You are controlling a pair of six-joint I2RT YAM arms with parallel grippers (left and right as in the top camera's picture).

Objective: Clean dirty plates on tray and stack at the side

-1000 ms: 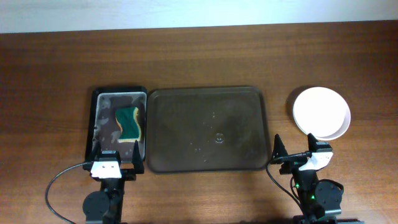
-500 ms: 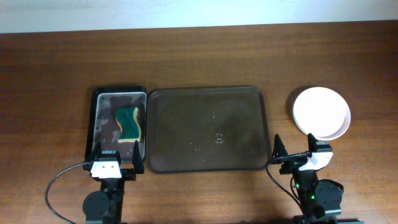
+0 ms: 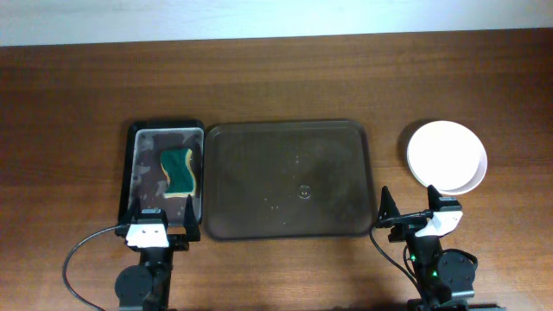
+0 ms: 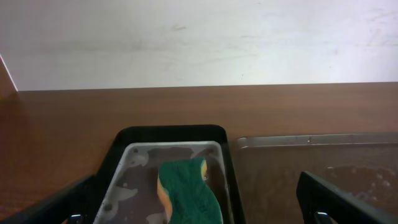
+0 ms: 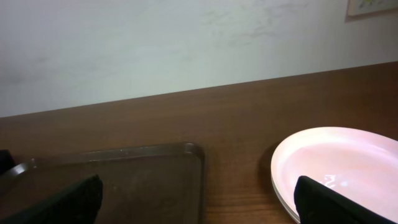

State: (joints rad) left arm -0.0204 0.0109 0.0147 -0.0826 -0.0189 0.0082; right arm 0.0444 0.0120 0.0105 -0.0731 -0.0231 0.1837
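At the near edge of the wooden table (image 3: 276, 78), both arms are folded low, their pincers pointing away across the tabletop. The left pincer (image 3: 161, 211) is spread wide and holds nothing. In the left wrist view its two dark fingers (image 4: 68, 202) sit at opposite bottom corners. Directly ahead of it lies a small black tray (image 3: 138, 138) holding a green and yellow sponge (image 3: 179, 170). The fingers bracket that tray's near end. Ahead and to its right lies the large dark brown tray (image 3: 289, 130), its surface dotted with small droplets.

The right pincer (image 3: 409, 210) is likewise spread apart with nothing between its fingers (image 5: 68, 199). Its left finger sits just beside the brown tray's near right corner. The plates (image 3: 447, 155) lie ahead of this pincer and slightly to its right. They are stacked on the bare table, apart from the brown tray. The top plate looks pinkish white, and the right wrist view shows another rim beneath it. How many plates are in the stack cannot be told.
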